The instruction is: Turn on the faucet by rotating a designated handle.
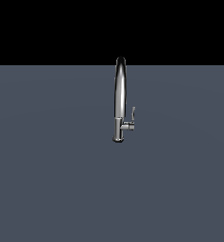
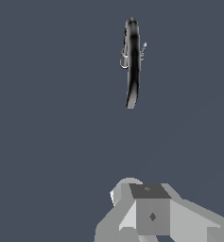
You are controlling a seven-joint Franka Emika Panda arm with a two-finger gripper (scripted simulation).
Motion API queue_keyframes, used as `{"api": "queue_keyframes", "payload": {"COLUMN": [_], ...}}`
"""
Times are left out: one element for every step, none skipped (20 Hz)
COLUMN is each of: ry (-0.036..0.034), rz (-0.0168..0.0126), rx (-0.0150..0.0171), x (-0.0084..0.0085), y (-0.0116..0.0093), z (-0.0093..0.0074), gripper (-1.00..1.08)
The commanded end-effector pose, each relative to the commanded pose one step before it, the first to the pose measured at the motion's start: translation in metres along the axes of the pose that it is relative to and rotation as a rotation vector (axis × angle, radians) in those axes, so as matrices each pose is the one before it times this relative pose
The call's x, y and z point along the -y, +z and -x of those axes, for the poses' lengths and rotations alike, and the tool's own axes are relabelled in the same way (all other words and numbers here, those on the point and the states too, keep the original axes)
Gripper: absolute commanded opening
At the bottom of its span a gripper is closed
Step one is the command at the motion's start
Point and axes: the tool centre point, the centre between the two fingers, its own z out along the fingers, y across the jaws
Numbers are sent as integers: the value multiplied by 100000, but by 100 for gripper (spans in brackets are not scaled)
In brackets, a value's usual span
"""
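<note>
We see the handle (image 1: 133, 113) upright beside the faucet (image 1: 119, 94); our gripper's (image 2: 151, 212) jaws seem hidden, spacing unclear.

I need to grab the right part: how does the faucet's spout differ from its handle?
The spout is tall and thick, arching over at its top; the handle is a short, thin lever. The spout rises from the base, while the handle sits on a side stub, on the exterior view's right. Both are shiny chrome and stand roughly upright.
</note>
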Motion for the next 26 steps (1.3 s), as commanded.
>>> {"api": "queue_keyframes", "payload": {"ry": [2813, 1280, 1345, 1385, 1398, 1406, 1415, 1423, 1430, 1438, 1445, 1451, 1458, 1464, 1469, 1476, 1480, 1485, 1490, 1495, 1501, 1505, 1512, 1518, 1524, 1532], "rz": [-2764, -1281, -1347, -1389, -1404, -1414, -1426, -1435, -1446, -1457, -1467, -1476, -1487, -1496, -1505, -1516, -1524, -1533, -1542, -1551, -1561, -1570, -1580, -1590, -1600, -1611], "rx": [2674, 1219, 1281, 1320, 1333, 1341, 1351, 1359, 1368, 1376, 1384, 1392, 1400, 1407, 1414, 1423, 1430, 1437, 1445, 1452, 1461, 1468, 1478, 1487, 1496, 1506], "x": [-7, 3, 3, 3, 2, 3, 3, 3, 3, 3, 3, 4, 3, 4, 4, 3, 4, 4, 4, 4, 3, 4, 3, 3, 3, 3], "y": [153, 59, 62, 64, 64, 64, 64, 64, 64, 64, 64, 64, 64, 64, 64, 64, 64, 64, 64, 64, 64, 64, 64, 64, 65, 65], "z": [-1186, -543, -571, -588, -594, -598, -602, -606, -609, -613, -617, -620, -624, -627, -629, -633, -635, -638, -641, -644, -647, -649, -652, -655, -658, -662], "gripper": [-100, -100, -100, -100, -100, -100, -100, -100, -100, -100, -100, -100, -100, -100, -100, -100, -100, -100, -100, -100, -100, -100, -100, -100, -100, -100]}}
